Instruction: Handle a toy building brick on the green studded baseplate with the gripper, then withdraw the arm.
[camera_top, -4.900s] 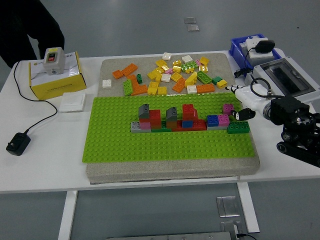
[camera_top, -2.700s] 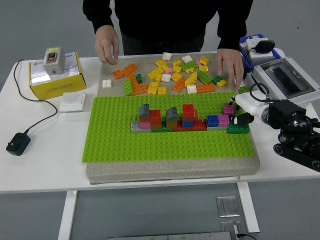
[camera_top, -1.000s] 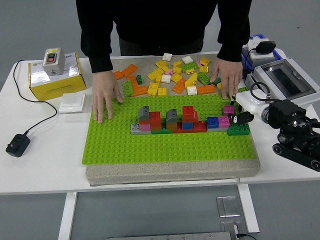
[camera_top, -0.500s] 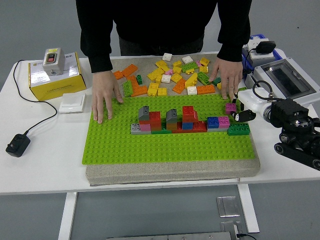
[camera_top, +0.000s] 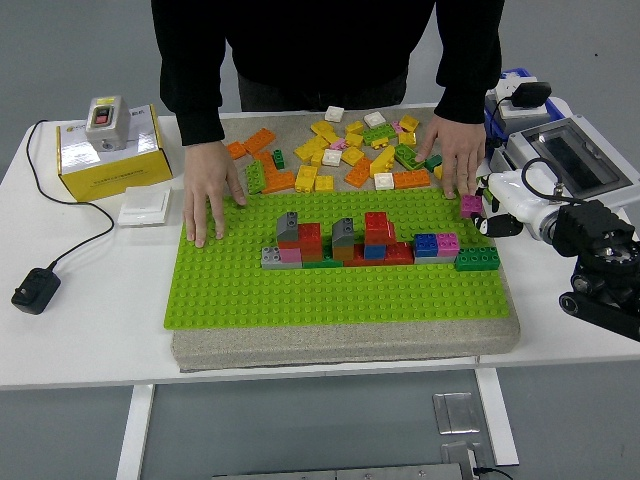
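The green studded baseplate (camera_top: 300, 290) lies on a grey slab in the middle of the table. A row of red, grey, blue and pink bricks (camera_top: 345, 240) stands on it, with a dark green brick (camera_top: 477, 259) at the right end. My right hand (camera_top: 484, 214) hovers at the plate's right edge, fingers shut on a small magenta brick (camera_top: 470, 205) held just off the studs. A person at the far side presses one hand (camera_top: 207, 195) flat on the plate's left part. The person's other hand (camera_top: 455, 160) rests at its top right corner, close to my fingers.
Loose yellow, orange, green and white bricks (camera_top: 340, 150) lie on the slab behind the plate. A yellow box with a switch (camera_top: 105, 140), a white plate (camera_top: 145, 204) and a black adapter (camera_top: 36, 288) sit at left. A blue bin (camera_top: 500, 100) and a grey enclosure (camera_top: 570, 155) stand at right.
The magenta brick has come off the plate's right side and moved to the right with my right hand. The person's hands have come down onto the plate.
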